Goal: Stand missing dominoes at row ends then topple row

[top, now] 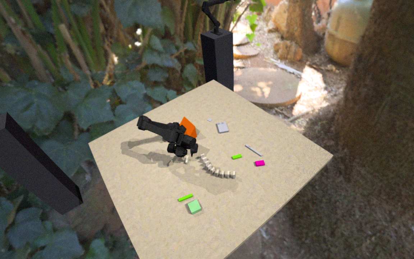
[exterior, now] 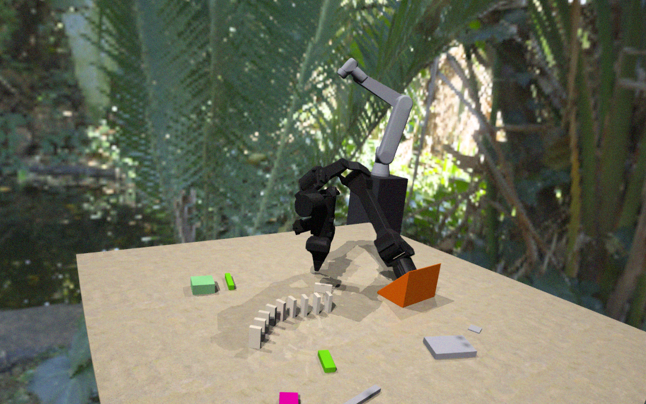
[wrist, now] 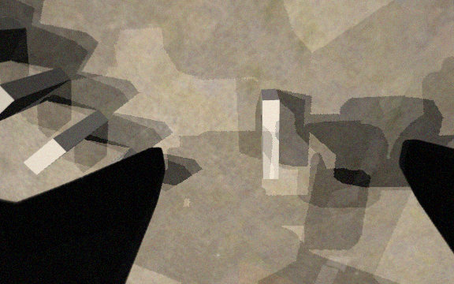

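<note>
Several cream dominoes stand upright in a curved row. One end domino [top: 202, 155] [exterior: 328, 302] [wrist: 45, 156] stands near my gripper, and the other end domino [top: 233, 175] [exterior: 255, 336] is at the far end of the curve. A loose domino [top: 186, 159] [exterior: 323, 288] [wrist: 270, 138] lies on its side, apart from the row. My gripper [top: 185, 154] [exterior: 318, 268] [wrist: 277, 155] is open and empty, pointing down above the loose domino, with a fingertip on either side of it in the wrist view. The left finger hides part of the table beside the row's near end.
An orange wedge [top: 189, 128] [exterior: 421, 286] stands by the arm's base. A grey slab [top: 222, 127] [exterior: 449, 346], a green bar [top: 237, 157] [exterior: 326, 361], a grey bar [top: 253, 150] and a magenta block [top: 259, 163] lie beyond the row. A mint block [top: 194, 206] [exterior: 202, 284] lies opposite.
</note>
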You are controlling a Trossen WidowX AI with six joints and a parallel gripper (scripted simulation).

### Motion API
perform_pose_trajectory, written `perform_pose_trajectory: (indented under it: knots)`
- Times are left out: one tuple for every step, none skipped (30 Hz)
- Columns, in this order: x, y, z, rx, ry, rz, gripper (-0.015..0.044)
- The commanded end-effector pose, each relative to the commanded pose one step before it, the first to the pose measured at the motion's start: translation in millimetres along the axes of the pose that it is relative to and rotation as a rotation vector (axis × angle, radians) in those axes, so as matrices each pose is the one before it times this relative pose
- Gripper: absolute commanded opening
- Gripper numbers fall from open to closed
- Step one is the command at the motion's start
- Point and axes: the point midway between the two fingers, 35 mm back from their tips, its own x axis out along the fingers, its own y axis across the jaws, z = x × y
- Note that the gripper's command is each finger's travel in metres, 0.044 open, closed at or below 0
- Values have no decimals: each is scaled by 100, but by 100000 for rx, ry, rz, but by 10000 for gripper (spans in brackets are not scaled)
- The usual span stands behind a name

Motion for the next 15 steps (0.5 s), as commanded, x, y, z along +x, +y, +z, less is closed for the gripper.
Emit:
perform_pose_trajectory:
  knots:
    - [2273, -185, -14, 301, 250, -993, 440]
    - [743, 16, 14, 13, -21, 10, 440]
    - [739, -7, 5, 16, -45, -26, 440]
    - [735, -29, -5, 19, -68, -63, 440]
    - [724, -50, -15, 20, -88, -99, 440]
    - [561, -53, -19, 17, -82, -103, 440]
    - [335, 111, 4, 14, -55, -69, 440]
    - [112, 36, 1, 5, -19, -24, 440]
    - [0, 0, 0, 0, 0, 0, 440]
    - [0, 0, 0, 0, 0, 0, 440]
    - [0, 0, 0, 0, 0, 0, 440]
    - [24, 1, 0, 0, 0, 1, 440]
    - [72, 3, 1, 1, 0, 1, 440]
    - [119, 5, 2, 1, -1, 2, 440]
    - [153, 6, 2, 2, -2, 1, 440]
